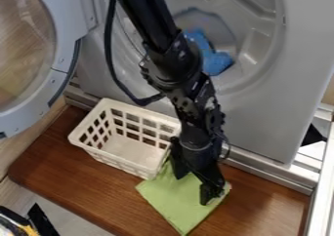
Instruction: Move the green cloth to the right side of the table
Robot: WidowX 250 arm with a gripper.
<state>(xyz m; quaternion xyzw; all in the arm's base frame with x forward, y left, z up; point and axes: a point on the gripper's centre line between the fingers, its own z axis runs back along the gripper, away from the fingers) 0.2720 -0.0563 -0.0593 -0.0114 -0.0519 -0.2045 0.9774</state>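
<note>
Green cloth [166, 198] lies on the brown wooden worktop [78, 181], low in the camera view and a little right of the middle, spread out mostly flat with one corner pointing down toward the near edge. From where I stand, the black robot arm [173, 59] comes in from the top and slants down across the scene, a dark cable [110, 49] looping out on its left. At its end the gripper [192, 187] hangs right over the cloth, its two fingers spread apart, one toward the left and the other lower and farther right, with green showing between them; whether their tips touch the fabric I can't make out. Just beside the cloth, up and to the left, a white plastic basket [114, 159] with openwork sides sits upright, its near right corner close against the cloth's upper edge. Behind all this stands a pale grey washing machine [261, 115], and inside its round drum there's a crumpled blue cloth [215, 62], partly hidden by the arm. The machine's round glass door [62, 32] is swung wide open to the left. Metal rails [320, 201] run along the base of the machine and down the right side, and some black, white and yellow object [16, 220] pokes in at the bottom left corner.
</note>
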